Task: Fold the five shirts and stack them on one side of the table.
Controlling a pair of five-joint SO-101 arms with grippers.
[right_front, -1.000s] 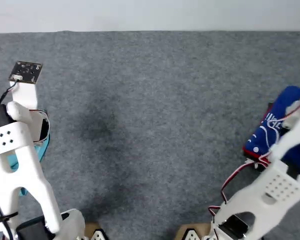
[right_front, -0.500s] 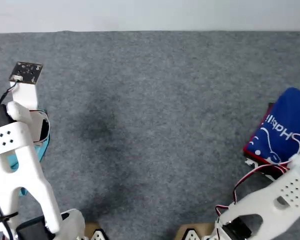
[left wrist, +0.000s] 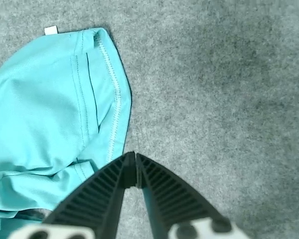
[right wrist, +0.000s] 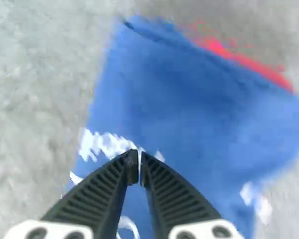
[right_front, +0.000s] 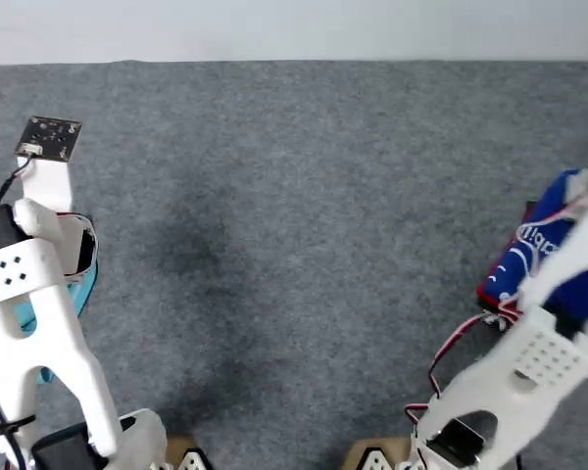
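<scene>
Right gripper point(right wrist: 139, 159): fingers closed tip to tip, nothing pinched, poised over the folded blue cotton shirt with white print point(right wrist: 199, 114) at the table's right edge. Judged to be pressing or checking the stack top, not grasping. Blue shirt lies flat, with a red fabric layer point(right wrist: 244, 62) showing under its edge. Left gripper point(left wrist: 136, 162): fingers likewise closed and empty, over the grey felt table point(left wrist: 229, 99), just beside a rumpled teal shirt point(left wrist: 45, 114) at far left. That shirt is unfolded, stitched hem exposed, and probably next.
</scene>
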